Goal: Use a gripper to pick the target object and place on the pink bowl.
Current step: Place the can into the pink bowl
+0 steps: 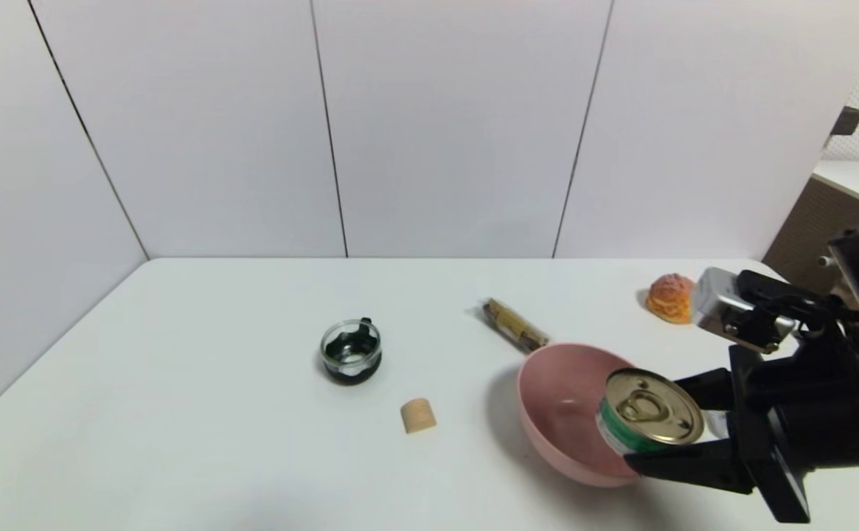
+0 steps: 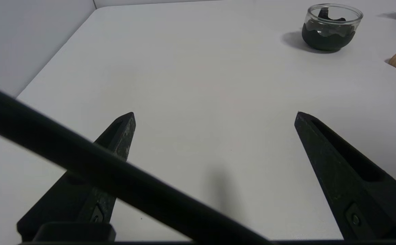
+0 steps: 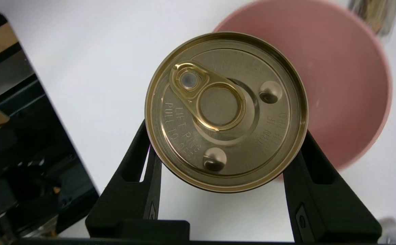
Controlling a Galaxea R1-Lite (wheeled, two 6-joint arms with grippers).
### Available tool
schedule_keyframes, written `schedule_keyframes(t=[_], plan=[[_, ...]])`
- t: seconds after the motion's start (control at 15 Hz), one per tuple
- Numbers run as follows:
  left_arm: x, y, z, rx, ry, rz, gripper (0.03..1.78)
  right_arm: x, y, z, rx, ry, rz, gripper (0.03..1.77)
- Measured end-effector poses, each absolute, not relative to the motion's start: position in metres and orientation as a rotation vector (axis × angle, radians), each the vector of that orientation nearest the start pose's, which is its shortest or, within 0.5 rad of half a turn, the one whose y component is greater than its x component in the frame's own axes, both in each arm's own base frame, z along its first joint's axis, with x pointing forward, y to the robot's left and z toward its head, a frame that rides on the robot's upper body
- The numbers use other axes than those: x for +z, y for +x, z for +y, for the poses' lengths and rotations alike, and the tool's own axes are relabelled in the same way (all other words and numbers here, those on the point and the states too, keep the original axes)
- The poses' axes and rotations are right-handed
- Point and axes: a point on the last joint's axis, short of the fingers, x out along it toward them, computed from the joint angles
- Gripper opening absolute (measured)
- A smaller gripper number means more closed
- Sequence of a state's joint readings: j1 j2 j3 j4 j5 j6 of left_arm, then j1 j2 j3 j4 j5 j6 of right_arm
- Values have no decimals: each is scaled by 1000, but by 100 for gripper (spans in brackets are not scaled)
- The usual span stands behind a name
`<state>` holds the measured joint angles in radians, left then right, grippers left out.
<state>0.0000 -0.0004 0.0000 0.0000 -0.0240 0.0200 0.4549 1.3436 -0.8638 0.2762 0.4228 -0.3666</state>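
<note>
My right gripper [image 1: 669, 428] is shut on the tin can [image 1: 647, 419], a squat round tin with a gold pull-tab lid and a green-and-white label. It holds the can in the air over the near right rim of the pink bowl [image 1: 558, 413]. In the right wrist view the can's gold lid [image 3: 226, 110] sits between the two dark fingers [image 3: 140, 170], with the pink bowl [image 3: 350, 85] beyond and below it. The left gripper [image 2: 214, 115] hovers open over bare table at the near left, holding nothing.
A black-and-clear glass cup [image 1: 351, 352] stands mid-table, with a tan wooden half-round block nearer. A wrapped stick [image 1: 515, 324] lies behind the bowl and an orange pastry [image 1: 669, 296] at the far right. White walls bound the table.
</note>
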Motion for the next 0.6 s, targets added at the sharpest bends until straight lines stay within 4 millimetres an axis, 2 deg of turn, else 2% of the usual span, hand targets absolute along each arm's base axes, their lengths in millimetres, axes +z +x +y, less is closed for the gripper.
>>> schedule_keyframes(t=[0.27, 0.6], plan=[[75, -23, -1, -24, 20, -1, 169, 197, 194, 102, 953, -335, 639, 97], [75, -23, -1, -24, 20, -1, 169, 186, 206, 102, 942, -339, 686, 100]])
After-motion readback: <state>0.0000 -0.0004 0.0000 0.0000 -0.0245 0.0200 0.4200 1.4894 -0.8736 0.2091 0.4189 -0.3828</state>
